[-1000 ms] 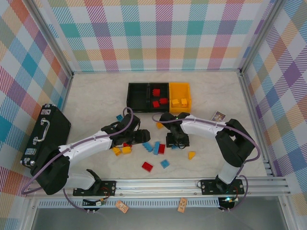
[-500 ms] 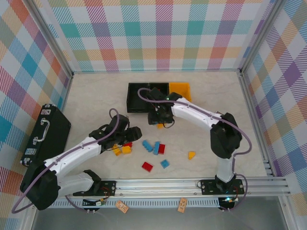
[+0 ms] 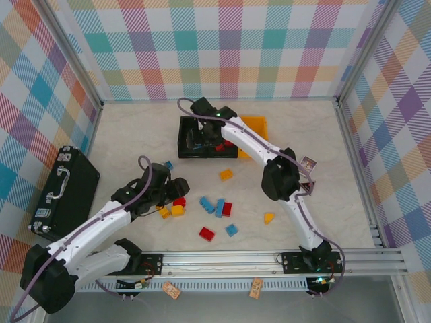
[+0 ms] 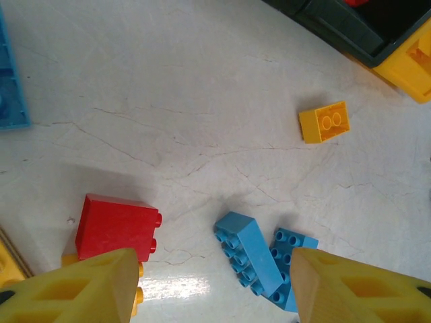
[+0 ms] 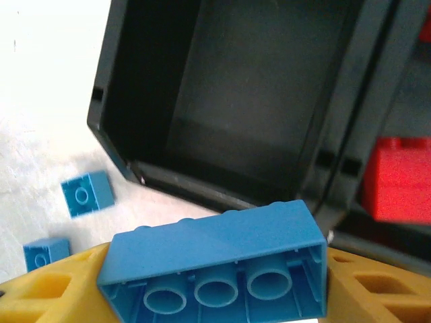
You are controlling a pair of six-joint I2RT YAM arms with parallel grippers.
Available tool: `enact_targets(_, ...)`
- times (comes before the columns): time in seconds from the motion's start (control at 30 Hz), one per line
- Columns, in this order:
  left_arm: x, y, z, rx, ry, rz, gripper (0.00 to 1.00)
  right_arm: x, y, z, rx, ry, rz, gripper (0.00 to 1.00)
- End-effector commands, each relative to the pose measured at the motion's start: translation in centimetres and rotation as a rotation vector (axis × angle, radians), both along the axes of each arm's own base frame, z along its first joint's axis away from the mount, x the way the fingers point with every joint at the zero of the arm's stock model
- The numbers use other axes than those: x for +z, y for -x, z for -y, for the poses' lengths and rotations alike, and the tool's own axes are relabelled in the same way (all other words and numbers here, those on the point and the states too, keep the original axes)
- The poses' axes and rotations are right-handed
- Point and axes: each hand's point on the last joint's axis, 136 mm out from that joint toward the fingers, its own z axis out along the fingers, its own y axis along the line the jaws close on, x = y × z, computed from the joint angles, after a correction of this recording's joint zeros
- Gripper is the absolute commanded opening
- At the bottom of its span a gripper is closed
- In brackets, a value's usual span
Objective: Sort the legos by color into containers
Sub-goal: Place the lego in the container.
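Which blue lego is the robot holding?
The long blue brick pinched in the right gripper at the black bin; the other blue legos lie on the table.

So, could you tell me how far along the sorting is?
Done: a red brick sits in the middle bin. In hand: the right gripper holds a blue brick by the empty black bin. Remaining: loose bricks lie under the open left gripper.

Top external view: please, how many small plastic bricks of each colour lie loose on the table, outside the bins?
Blue plastic studded bricks: 4
Red plastic studded bricks: 3
Yellow-orange plastic studded bricks: 4
Total: 11
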Motion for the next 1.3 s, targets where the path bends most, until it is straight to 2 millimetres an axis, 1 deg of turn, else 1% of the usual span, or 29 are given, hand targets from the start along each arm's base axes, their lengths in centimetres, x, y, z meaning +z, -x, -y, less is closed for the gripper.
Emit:
enact_targets(0.0, -0.7, 0.7, -1.5, 0.044, -0.035, -0.029, 0.61, 0.3, -0.7, -0.9, 0.039, -0.033, -0.001, 0.58)
enact_targets(0.1, -0.7, 0.9, -1.9, 0.053, -0.043, -0.031, 0.61, 0.2, -2.1, -1.5, 0.033, -0.071, 0.012, 0.58)
enact_targets(0.2, -0.7, 1.1, -2.1, 0.063, -0.044, -0.032, 0.61, -0.1, -3.0, -1.9, 0.031, -0.11, 0.01, 0.59)
enact_targets(0.4, -0.7, 1.2, -2.4, 0.076, -0.045, -0.031, 0.61, -0.6, -3.7, -2.9, 0.048, -0.147, 0.02, 0.61)
enact_targets(0.53, -0.6, 1.0, -2.3, 0.078, -0.041, -0.026, 0.61, -1.0, -3.7, -2.9, 0.05, -0.14, 0.019, 0.66)
enact_targets(0.63, -0.7, 0.8, -2.1, 0.075, -0.039, -0.024, 0.61, -1.0, -3.7, -2.7, 0.048, -0.132, 0.021, 0.73)
enact_targets(0.73, -0.7, 0.7, -2.0, 0.072, -0.036, -0.025, 0.61, -0.5, -3.8, -2.6, 0.045, -0.132, 0.033, 0.78)
enact_targets(0.9, -0.7, 0.6, -1.9, 0.071, -0.036, -0.02, 0.61, 1.4, -3.8, -2.4, 0.053, -0.137, 0.066, 0.81)
enact_targets(1.0, -0.6, 0.5, -1.9, 0.071, -0.038, -0.018, 0.61, 3.1, -3.6, -2.2, 0.056, -0.146, 0.087, 0.8)
enact_targets(1.1, -0.5, 0.4, -2.1, 0.083, -0.045, -0.018, 0.61, 5.1, -2.8, -2.0, 0.07, -0.157, 0.102, 0.8)
enact_targets(1.17, -0.6, 0.5, -2.8, 0.115, -0.074, -0.038, 0.63, 6.3, -2.1, -1.6, 0.078, -0.16, 0.111, 0.79)
enact_targets(1.27, -1.0, 0.4, -3.8, 0.151, -0.123, -0.082, 0.63, 8.1, -0.7, -0.7, 0.086, -0.168, 0.129, 0.79)
